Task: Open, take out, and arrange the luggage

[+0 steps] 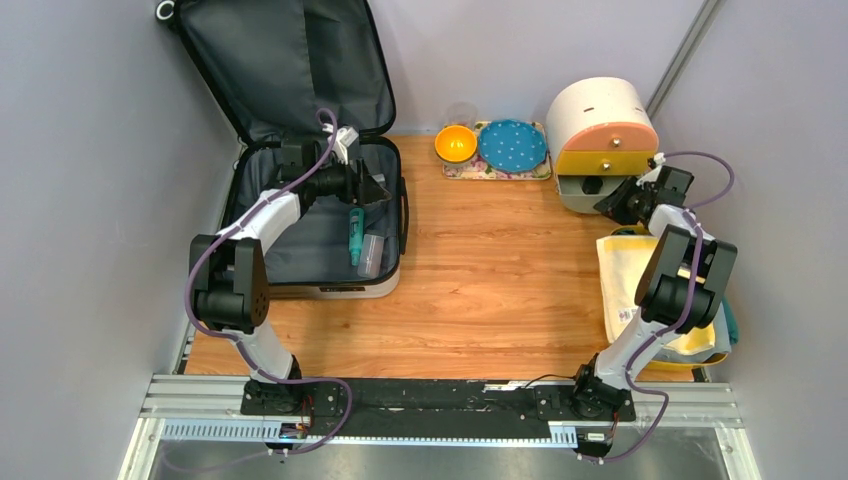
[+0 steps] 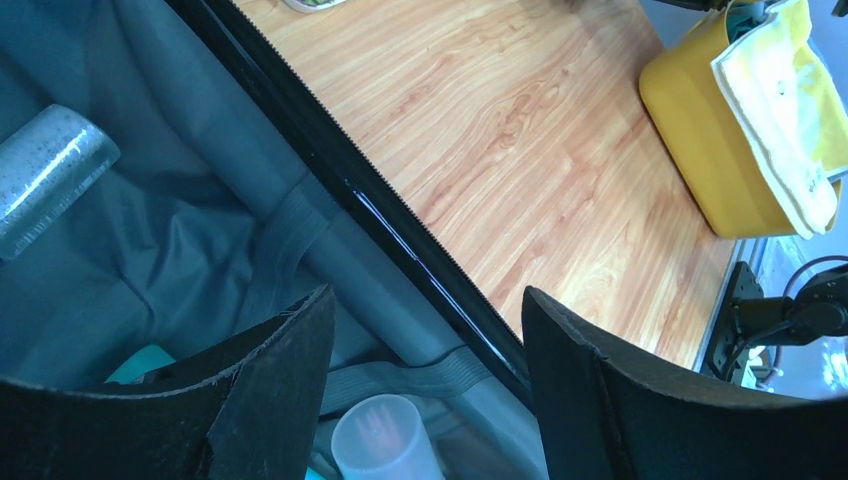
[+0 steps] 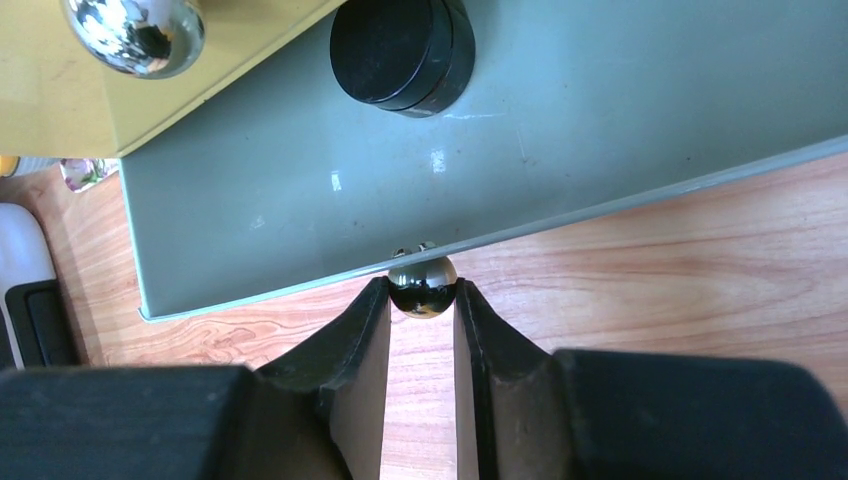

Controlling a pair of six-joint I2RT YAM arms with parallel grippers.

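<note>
Wooden bench [image 1: 500, 290] carries the open luggage [image 1: 300, 250]; left gripper [image 2: 428, 305] hangs wide above its lining, right gripper [image 3: 422, 292] pinches a dark drawer knob [image 3: 422, 280].

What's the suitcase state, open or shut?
Open. The suitcase lies flat with its lid raised; a teal tube and a clear cup lie inside.

1. Bright, even light from overhead; only faint, soft shadows on the surface [image 1: 500, 290].
2. Bright reflections glint on the chrome knob [image 3: 133, 33] and the small metal ball knob [image 3: 422, 285].
3. The left gripper [image 2: 430, 310] fingers are dark and unlit.
</note>
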